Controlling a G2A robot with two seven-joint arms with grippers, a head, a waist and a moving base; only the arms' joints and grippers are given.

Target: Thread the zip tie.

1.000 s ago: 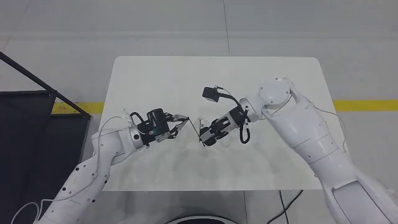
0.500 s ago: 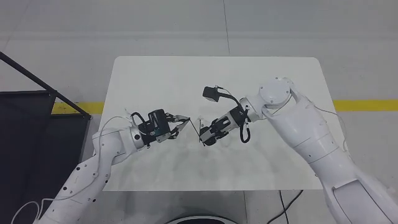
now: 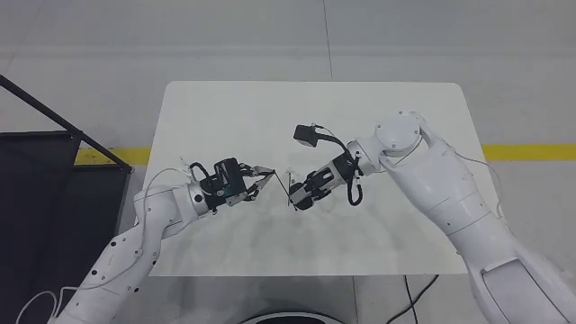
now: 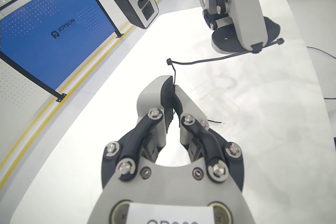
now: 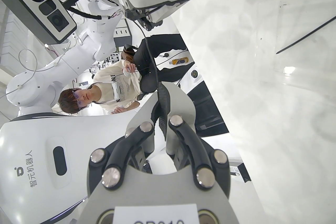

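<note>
Left tool [image 4: 172, 86], right tool [image 5: 161, 88] each pinch zip tie [image 4: 210, 60].

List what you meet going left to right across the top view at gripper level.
left gripper → zip tie → right gripper. Both grippers are shut on the zip tie, which spans the gap between them.

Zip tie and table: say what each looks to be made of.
The zip tie looks like thin black plastic, probably nylon, with a matt finish. It bows in a gentle curve between the left gripper and the right gripper, so it is flexible. The table has a white, smooth, slightly glossy top with blurred reflections. It may be laminate or painted board, but I cannot tell which.
</note>
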